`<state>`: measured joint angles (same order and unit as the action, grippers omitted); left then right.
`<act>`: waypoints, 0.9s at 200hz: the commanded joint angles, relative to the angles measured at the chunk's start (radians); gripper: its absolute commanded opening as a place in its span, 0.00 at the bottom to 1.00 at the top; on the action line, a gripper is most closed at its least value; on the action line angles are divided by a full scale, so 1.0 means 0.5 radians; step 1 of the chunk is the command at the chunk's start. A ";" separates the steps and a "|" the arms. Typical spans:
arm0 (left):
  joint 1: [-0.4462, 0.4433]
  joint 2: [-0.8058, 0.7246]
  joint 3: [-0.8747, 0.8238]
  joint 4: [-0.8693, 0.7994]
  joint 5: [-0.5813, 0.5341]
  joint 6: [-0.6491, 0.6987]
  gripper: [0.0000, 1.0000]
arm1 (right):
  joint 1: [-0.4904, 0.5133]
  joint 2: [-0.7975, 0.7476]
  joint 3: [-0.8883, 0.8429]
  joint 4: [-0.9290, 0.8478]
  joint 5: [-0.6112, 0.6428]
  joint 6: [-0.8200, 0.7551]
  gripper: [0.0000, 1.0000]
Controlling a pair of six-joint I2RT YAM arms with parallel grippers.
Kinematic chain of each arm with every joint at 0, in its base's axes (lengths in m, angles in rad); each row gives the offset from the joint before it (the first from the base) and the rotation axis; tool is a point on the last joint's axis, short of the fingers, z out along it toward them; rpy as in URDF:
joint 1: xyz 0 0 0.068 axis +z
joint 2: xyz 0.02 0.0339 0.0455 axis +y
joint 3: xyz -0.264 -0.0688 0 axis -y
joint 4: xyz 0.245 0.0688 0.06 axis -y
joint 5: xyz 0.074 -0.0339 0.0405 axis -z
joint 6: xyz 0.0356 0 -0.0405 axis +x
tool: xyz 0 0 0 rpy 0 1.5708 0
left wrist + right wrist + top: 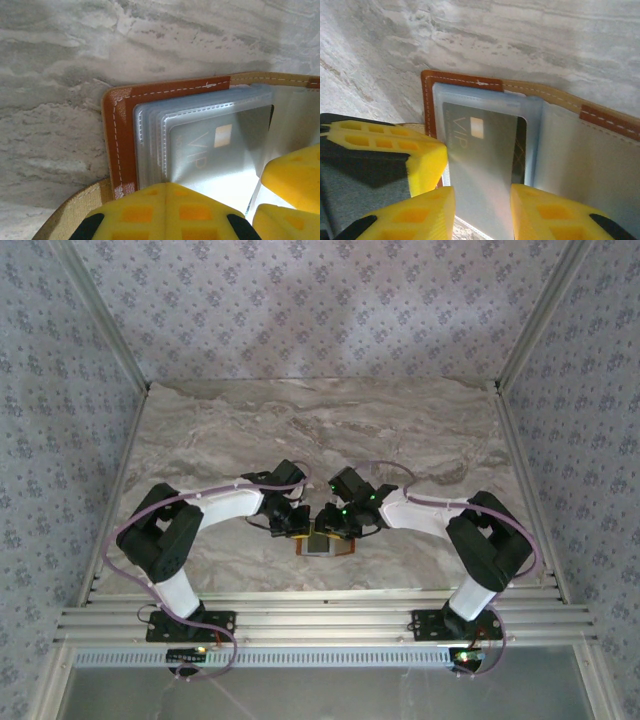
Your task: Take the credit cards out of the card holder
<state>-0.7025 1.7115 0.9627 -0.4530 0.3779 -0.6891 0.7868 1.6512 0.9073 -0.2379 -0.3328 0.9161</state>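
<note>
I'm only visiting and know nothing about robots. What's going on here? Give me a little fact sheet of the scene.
surface: marbled table
card holder: brown leather, lying open, clear sleeves showing
credit card: dark, marked VIP, still inside the front sleeve
left pincer: shut, at the holder's left edge
right pincer: open, one finger on either side of the card
stage: card not yet out

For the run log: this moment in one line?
left gripper shut, tips at brown leather bifold wallet | right gripper astride grey VIP plastic card, grip unclear | card in clear sleeve
</note>
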 commanded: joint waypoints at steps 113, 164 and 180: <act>-0.008 0.038 -0.029 -0.029 -0.026 0.022 0.06 | 0.045 0.078 0.041 0.068 -0.081 -0.010 0.35; -0.009 0.033 -0.034 -0.028 -0.029 0.023 0.06 | 0.054 0.088 0.083 -0.130 0.054 -0.056 0.35; -0.008 0.026 -0.036 -0.030 -0.033 0.019 0.07 | 0.058 0.089 0.123 -0.269 0.143 -0.099 0.35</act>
<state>-0.7025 1.7115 0.9600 -0.4488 0.3782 -0.6895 0.8051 1.6833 0.9253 -0.2424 -0.3393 0.9043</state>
